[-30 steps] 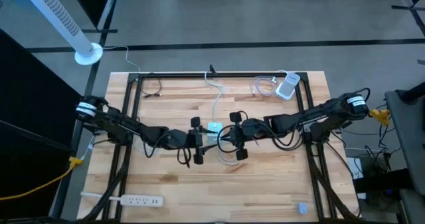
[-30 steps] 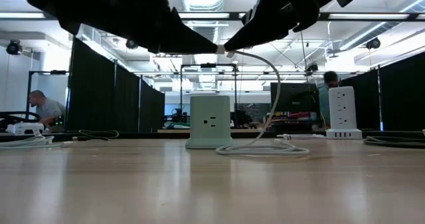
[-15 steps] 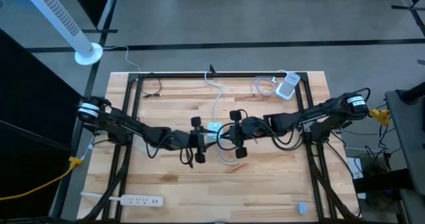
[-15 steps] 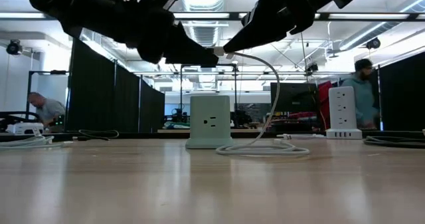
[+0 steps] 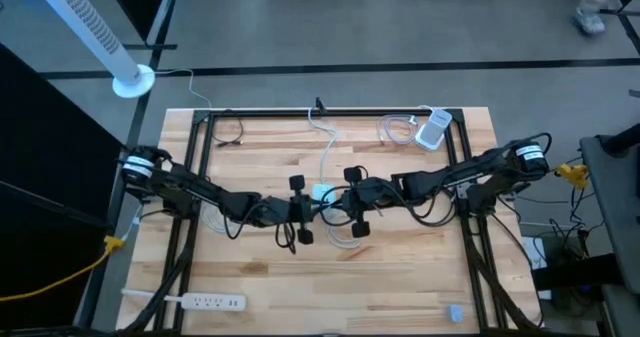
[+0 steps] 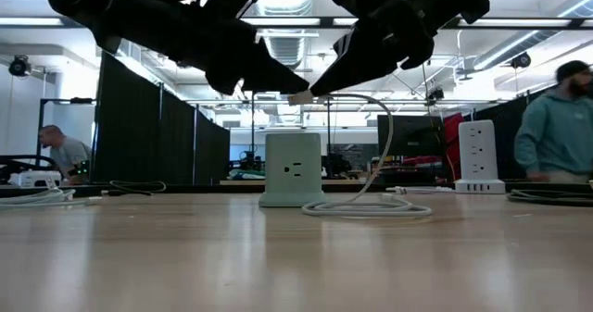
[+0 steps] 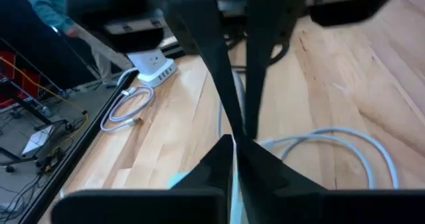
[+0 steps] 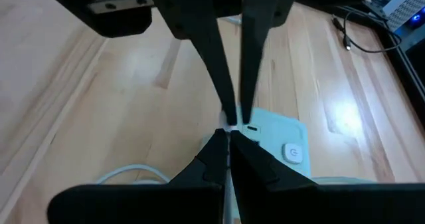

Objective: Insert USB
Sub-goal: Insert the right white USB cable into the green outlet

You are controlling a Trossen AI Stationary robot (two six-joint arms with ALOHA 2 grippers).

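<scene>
Above the pale charger cube, white USB plug pinched between both closed end effectors.

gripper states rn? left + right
Left end effector: closed on the white USB plug.
Right end effector: closed on the same plug, above the pale green cube power hub.

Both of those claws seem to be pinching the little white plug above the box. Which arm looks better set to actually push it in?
Probably the right. The right gripper pinches the USB plug on the side its white cable trails from, above the pale green charger block. The left gripper meets the plug's tip, seemingly only steadying it.
</scene>
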